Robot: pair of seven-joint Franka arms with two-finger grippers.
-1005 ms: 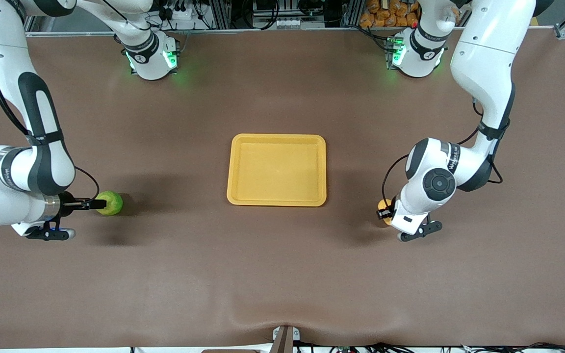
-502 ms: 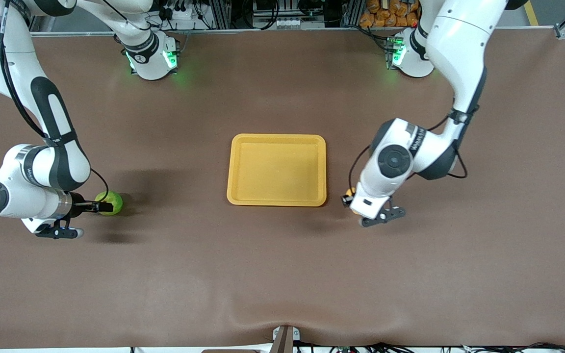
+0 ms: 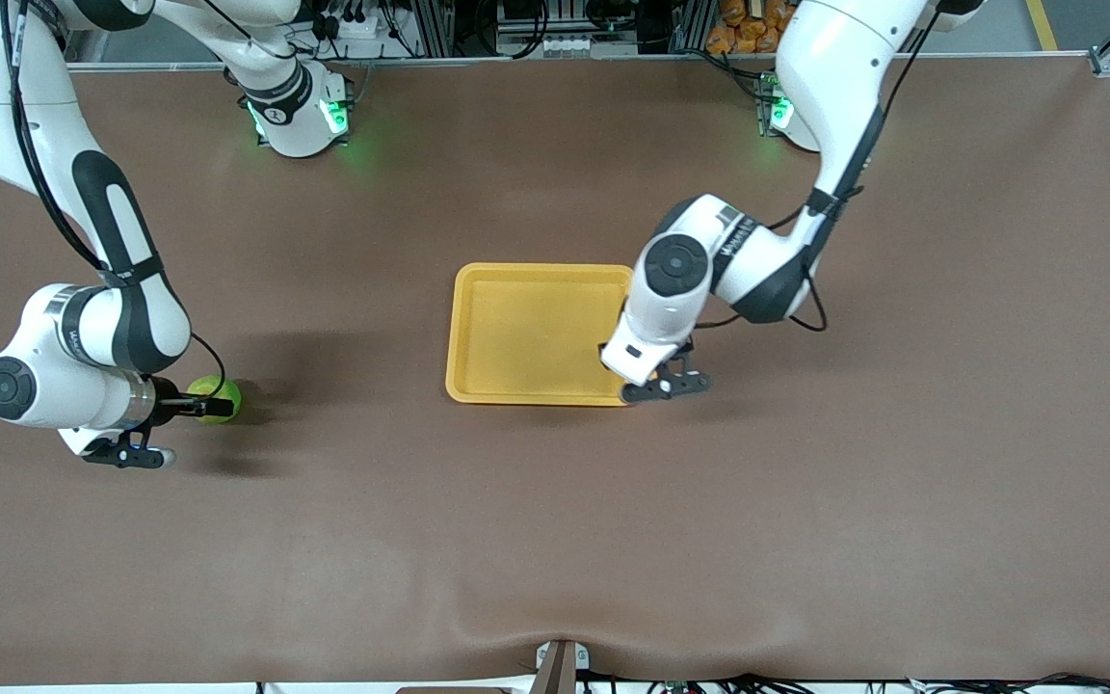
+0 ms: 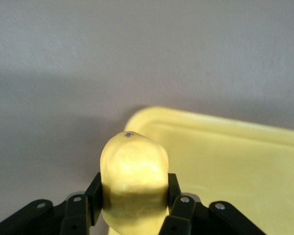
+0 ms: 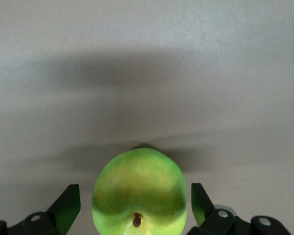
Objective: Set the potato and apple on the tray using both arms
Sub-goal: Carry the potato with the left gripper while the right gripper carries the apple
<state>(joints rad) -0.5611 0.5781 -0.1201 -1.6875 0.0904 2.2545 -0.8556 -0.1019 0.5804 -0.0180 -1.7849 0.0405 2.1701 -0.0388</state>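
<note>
My left gripper point(image 4: 133, 193) is shut on the yellow potato point(image 4: 133, 171) and holds it in the air. In the front view this gripper point(image 3: 613, 359) hangs over the corner of the yellow-orange tray point(image 3: 526, 328) toward the left arm's end, and the wrist hides the potato. The tray's corner also shows in the left wrist view point(image 4: 225, 147). The green apple point(image 3: 220, 396) rests on the table toward the right arm's end. My right gripper point(image 3: 208, 407) is open. Its fingers stand on either side of the apple point(image 5: 139, 191) with gaps.
The brown table point(image 3: 555, 540) spreads wide around the tray. The two arm bases point(image 3: 295, 111) with green lights stand along the edge farthest from the front camera. A small bracket point(image 3: 560, 665) sits at the table's nearest edge.
My left arm has carried the potato from the table toward the tray and now holds it over the tray's corner. My right gripper has shifted slightly around the apple, which stays put.
</note>
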